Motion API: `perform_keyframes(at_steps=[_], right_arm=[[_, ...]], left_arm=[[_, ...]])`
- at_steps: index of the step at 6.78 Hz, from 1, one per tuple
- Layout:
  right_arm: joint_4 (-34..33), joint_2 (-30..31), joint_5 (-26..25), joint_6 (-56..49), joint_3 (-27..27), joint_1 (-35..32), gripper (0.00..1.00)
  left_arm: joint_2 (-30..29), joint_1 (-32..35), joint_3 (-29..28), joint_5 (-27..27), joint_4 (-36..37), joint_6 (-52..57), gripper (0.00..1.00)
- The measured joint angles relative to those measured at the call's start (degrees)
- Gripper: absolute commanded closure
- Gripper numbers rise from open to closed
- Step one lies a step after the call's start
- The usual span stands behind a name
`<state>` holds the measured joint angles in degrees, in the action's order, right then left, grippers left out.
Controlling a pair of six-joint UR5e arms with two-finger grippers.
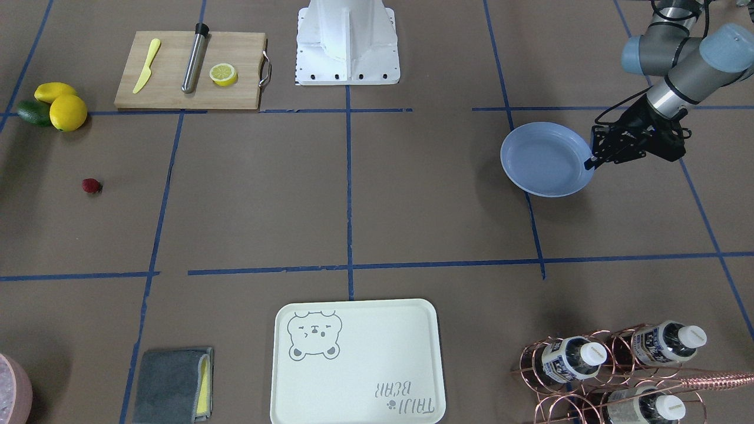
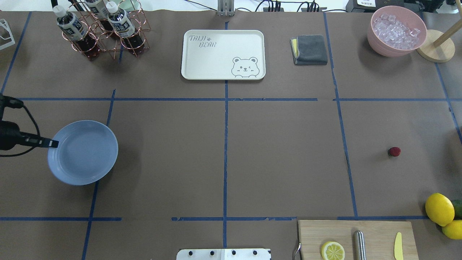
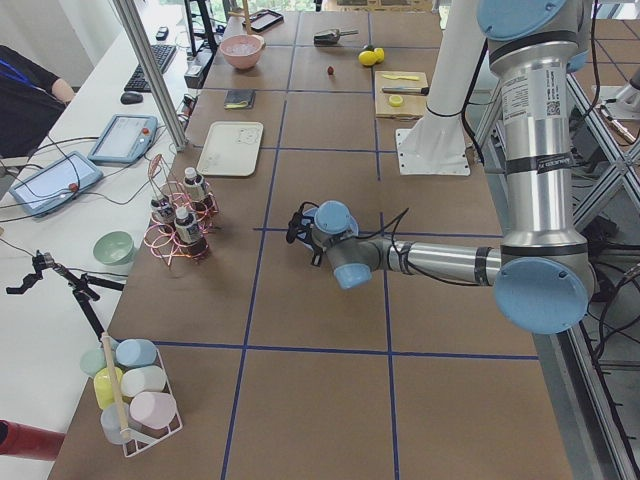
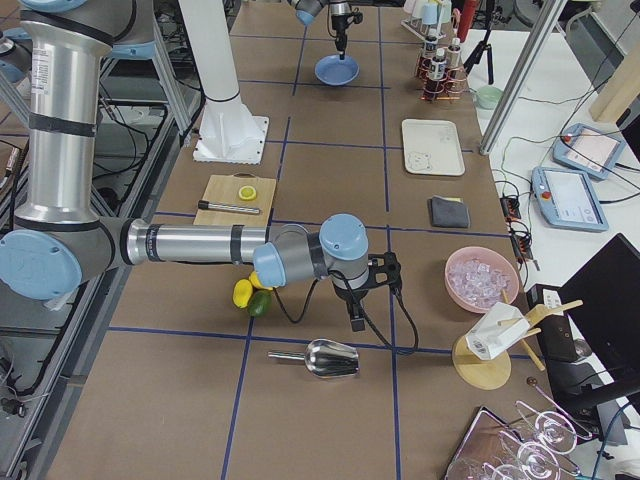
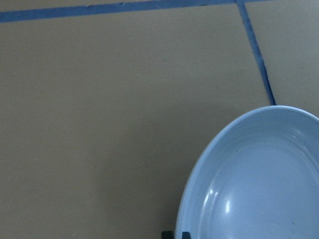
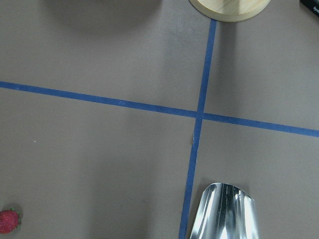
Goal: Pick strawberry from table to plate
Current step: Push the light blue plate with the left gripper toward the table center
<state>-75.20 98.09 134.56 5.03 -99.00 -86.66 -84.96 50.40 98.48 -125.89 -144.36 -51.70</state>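
The strawberry point(image 2: 394, 151) is a small dark red berry lying alone on the table point(image 2: 281, 151), right of centre; the front view has the strawberry point(image 1: 91, 186) at its left. It also sits in the bottom left corner of the right wrist view as the strawberry point(image 6: 9, 220). The light blue plate point(image 2: 85, 153) is in the air over the table's left side. My left gripper point(image 2: 52, 143) comes in from the left, its narrow fingertips point(image 5: 167, 233) closed on the plate's rim point(image 5: 199, 169). My right gripper point(image 4: 356, 318) shows in the exterior right view, wide open and empty.
Two lemons point(image 2: 439, 209) and an avocado lie at the near right edge, beside a cutting board point(image 2: 357, 240) with a lemon half, a steel rod and a yellow knife. A metal scoop point(image 6: 227, 211) lies near the right wrist. At the back stand the bear tray point(image 2: 223, 54), grey cloth point(image 2: 310, 50), ice bowl point(image 2: 396, 30) and bottle rack point(image 2: 101, 30).
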Motion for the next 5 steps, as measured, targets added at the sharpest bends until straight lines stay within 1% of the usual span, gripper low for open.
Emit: perform_keyframes(at_steps=[1, 2, 3, 4, 5], right_arm=[[0.0, 0.1, 0.0, 0.0, 0.0, 0.0, 0.00], [0.0, 0.2, 0.1, 0.1, 0.1, -0.1, 0.00], [0.0, 0.3, 0.1, 0.1, 0.2, -0.1, 0.00], [-0.1, 0.4, 0.1, 0.1, 0.3, -0.1, 0.00], [-0.1, 0.6, 0.1, 0.1, 0.4, -0.1, 0.00]], left_arm=[[-5.3, -1.5, 2.1, 0.6, 5.7, -4.0, 1.00], [-12.0, -5.0, 2.0, 2.8, 10.4, -8.9, 1.00], [-20.5, -9.6, -0.1, 6.5, 15.8, -13.8, 1.00], [-27.4, -13.9, -2.4, 9.8, 19.7, -17.2, 1.00], [-31.8, -17.5, -4.4, 12.3, 21.2, -19.4, 1.00]])
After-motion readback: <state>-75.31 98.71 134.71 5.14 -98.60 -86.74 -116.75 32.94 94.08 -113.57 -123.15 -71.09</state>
